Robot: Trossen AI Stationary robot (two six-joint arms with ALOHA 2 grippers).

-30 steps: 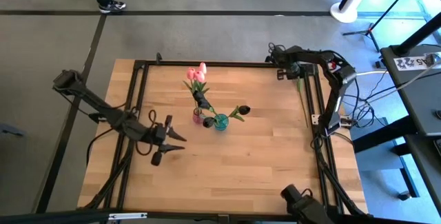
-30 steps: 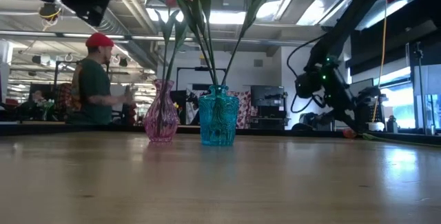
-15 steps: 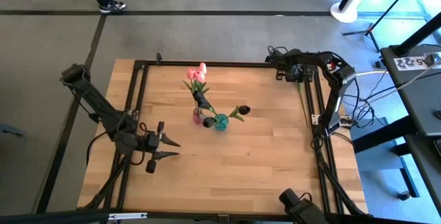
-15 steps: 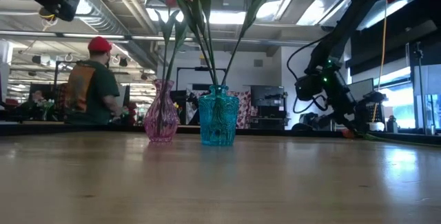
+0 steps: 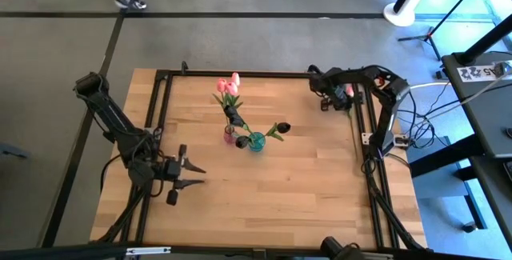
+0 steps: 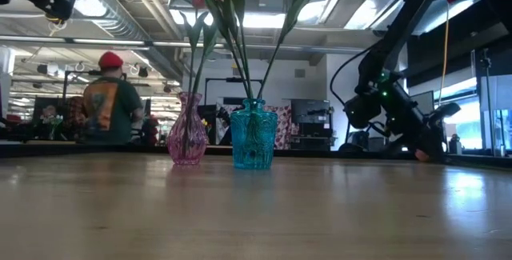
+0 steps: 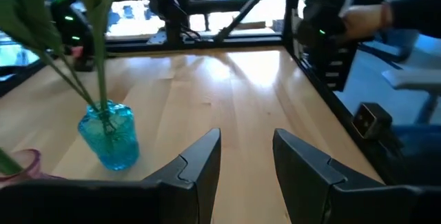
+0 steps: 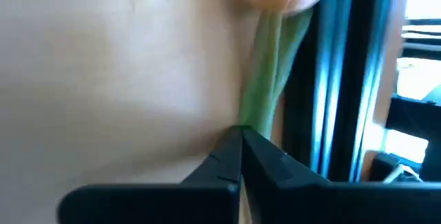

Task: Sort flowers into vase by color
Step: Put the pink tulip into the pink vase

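— Right wrist view: how do the right jaws (image 8: 241, 138) sit? 
— Clenched on the pink tulip (image 8: 265, 86); its stem runs straight ahead, head farthest, beside the bench's right rail. 
— And the left jaws (image 5: 190, 175)? 
— Released, lower left. 
— Versus a second ago? 
— The right jaws have closed; the left arm has pulled back.

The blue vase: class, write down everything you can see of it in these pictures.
The blue vase is small and made of clear turquoise glass with a patterned, faceted surface; it has a rounded body, a narrower neck and a flared rim. It stands upright near the middle of the wooden table, close beside a pink vase; whether the two touch cannot be told. Green stems rise from its mouth and fan outward, carrying dark flower heads. No tool touches it.
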